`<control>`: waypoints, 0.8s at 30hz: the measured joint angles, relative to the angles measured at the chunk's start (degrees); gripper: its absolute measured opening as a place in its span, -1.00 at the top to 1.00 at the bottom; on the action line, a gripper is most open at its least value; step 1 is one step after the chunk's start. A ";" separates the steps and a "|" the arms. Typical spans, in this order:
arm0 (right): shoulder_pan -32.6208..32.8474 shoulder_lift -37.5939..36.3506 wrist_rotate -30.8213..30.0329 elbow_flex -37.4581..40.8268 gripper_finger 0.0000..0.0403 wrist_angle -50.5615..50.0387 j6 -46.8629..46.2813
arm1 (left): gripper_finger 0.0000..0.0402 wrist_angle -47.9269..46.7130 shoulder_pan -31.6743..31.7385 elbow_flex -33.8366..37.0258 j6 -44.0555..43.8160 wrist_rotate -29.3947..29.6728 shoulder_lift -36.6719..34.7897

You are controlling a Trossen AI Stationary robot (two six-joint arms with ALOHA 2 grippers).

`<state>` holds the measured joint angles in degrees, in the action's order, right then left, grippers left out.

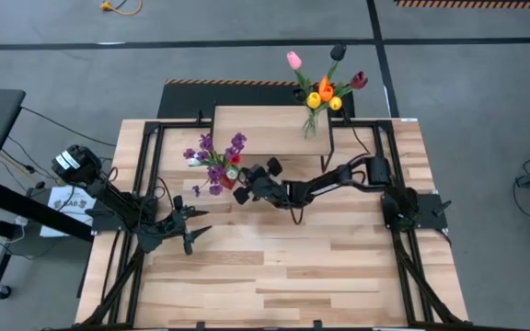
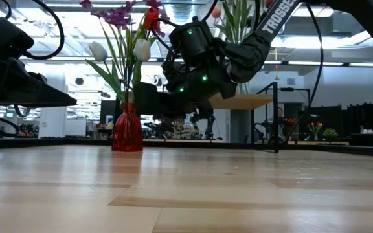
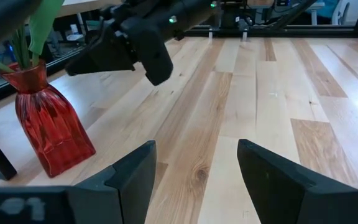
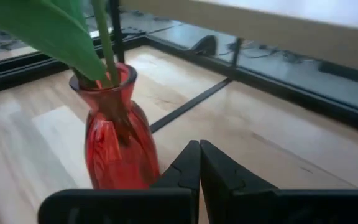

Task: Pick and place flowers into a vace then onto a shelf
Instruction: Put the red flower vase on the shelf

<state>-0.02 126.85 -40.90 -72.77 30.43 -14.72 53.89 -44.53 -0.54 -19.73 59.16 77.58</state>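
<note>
Plank tabletop (image 1: 283,267), red vase (image 4: 114,140) holding flowers (image 1: 217,158), right end effector (image 4: 199,163) closed empty, left end effector (image 3: 194,171) spread.

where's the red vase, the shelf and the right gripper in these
red vase (image 4: 114,146): right wrist view, on its ribbed glass body.
shelf (image 1: 260,129): high view, on the bare wood top.
right gripper (image 4: 199,167): right wrist view, where its shut fingers meet.

Flowers (image 1: 217,161): purple sprigs and tulips, upright in red vase (image 2: 127,128) on tabletop.
Shelf (image 1: 263,130): light wood, second bouquet (image 1: 325,85) at its corner.
</note>
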 joint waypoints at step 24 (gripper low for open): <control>7.20 13.61 -6.35 1.96 1.00 21.37 -11.84 | -0.08 0.09 0.00 -0.07 -0.02 -2.43 0.00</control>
<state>7.18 140.46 -47.26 -70.81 51.80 -26.56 53.98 -44.53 -0.60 -19.75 56.73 77.58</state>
